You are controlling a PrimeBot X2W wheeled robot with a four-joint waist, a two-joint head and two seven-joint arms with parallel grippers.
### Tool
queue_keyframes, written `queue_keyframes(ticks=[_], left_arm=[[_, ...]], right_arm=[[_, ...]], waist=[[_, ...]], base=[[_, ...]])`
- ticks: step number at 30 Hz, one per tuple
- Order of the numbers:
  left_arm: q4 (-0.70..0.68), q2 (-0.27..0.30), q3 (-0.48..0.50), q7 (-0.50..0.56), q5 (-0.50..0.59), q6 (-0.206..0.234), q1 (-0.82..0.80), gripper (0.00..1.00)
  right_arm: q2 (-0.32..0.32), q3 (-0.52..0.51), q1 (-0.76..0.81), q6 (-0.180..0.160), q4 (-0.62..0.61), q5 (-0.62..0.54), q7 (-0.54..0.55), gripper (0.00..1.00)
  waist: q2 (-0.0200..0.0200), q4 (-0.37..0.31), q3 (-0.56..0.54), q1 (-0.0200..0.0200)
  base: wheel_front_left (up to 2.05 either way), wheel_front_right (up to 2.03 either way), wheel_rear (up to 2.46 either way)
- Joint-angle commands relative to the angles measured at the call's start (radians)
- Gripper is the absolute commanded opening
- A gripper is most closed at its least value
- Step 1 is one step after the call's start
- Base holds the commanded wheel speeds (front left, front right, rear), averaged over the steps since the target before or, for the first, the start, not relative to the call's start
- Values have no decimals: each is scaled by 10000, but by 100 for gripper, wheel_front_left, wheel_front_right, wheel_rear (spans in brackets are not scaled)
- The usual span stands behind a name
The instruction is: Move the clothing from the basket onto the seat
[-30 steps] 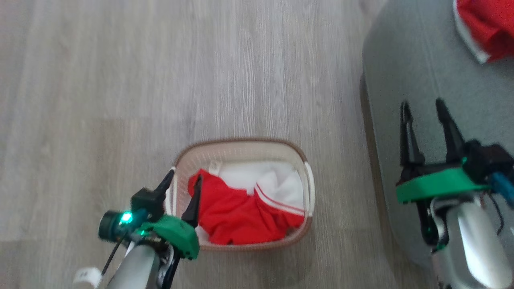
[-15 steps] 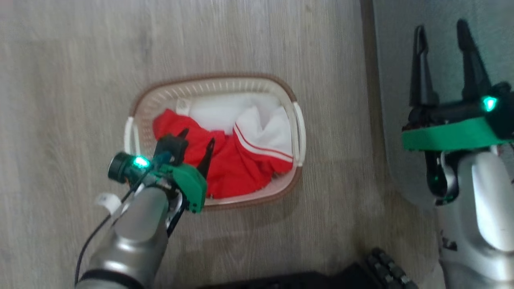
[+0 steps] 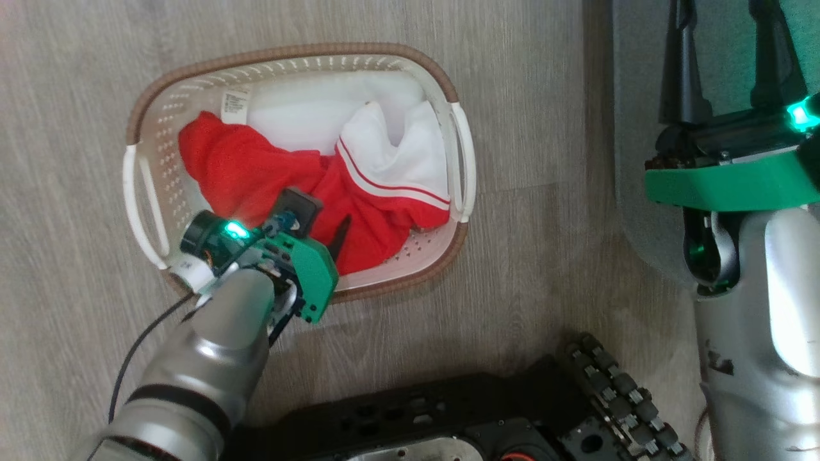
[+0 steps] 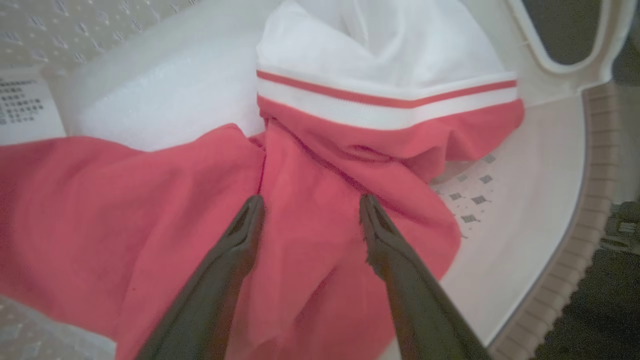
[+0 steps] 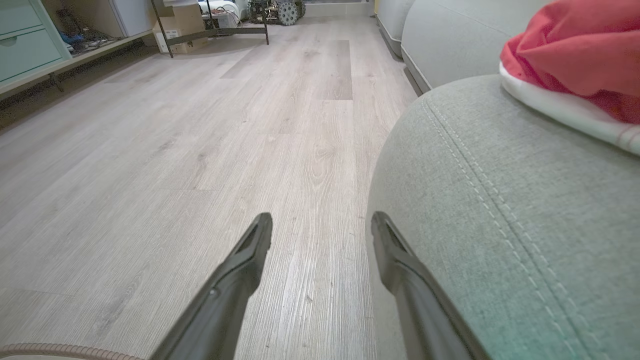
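- Delivered garment: red with a white edge, lying on the seat toward the far right of the right wrist view. This share of the task is judged done.
- Remaining garment: red fabric with a white panel and stripe trim, crumpled inside the basket on top of the white liner sheet. The basket stands on the floor near the seat, and this piece is not yet lifted.
- Left gripper: fingers spread and lowered into the basket, the tips straddling a fold of the red fabric. Nothing is pinched — whether the tips touch the cloth cannot be told.
- Right gripper: fingers spread and empty, held at the seat's rounded corner, partly over the floor.
- Judged progress: roughly midway. What is left is to close on the remaining garment, raise it clear of the rim and carry it across to the seat — the liner sheet is no part of the load.
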Motion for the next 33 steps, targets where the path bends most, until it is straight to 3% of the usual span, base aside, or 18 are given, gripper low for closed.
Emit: queue_keyframes(ticks=[1, 9, 10, 11, 12, 23, 33], left_arm=[[166, 110, 73, 60, -78, 111, 65, 100], [890, 109, -71, 335, -264, 320, -359, 100], [938, 109, -82, 350, -308, 320, -381, 46], [983, 109, -106, 368, -340, 317, -397, 30], [1016, 109, -152, 371, -351, 306, -410, 0], [865, 109, -420, -423, -601, 252, -243, 0], [-1570, 187, 62, -590, -1052, 176, 747, 0]], right_arm=[[5, 228, 56, -2, -425, 41, -65, 100], [5, 285, 52, -2, -586, 29, -65, 100], [5, 292, 61, -2, -580, 28, -65, 100], [5, 296, 71, -2, -563, 26, -65, 100], [5, 292, 82, -2, -533, 17, -65, 100], [5, 382, 196, -2, 199, 1, -65, 100], [5, 282, 948, -2, 1423, -89, -65, 100]], waist=[[0, -144, 215, -2], [0, -291, 497, -2], [0, -301, 494, -2], [0, -305, 471, -2], [0, -300, 431, -2], [0, -46, -1356, -2], [0, 230, -4237, -2]], base=[[0, 0, 0], [0, 0, 0], [0, 0, 0], [0, 0, 0], [0, 0, 0], [0, 0, 0], [0, 0, 0]])
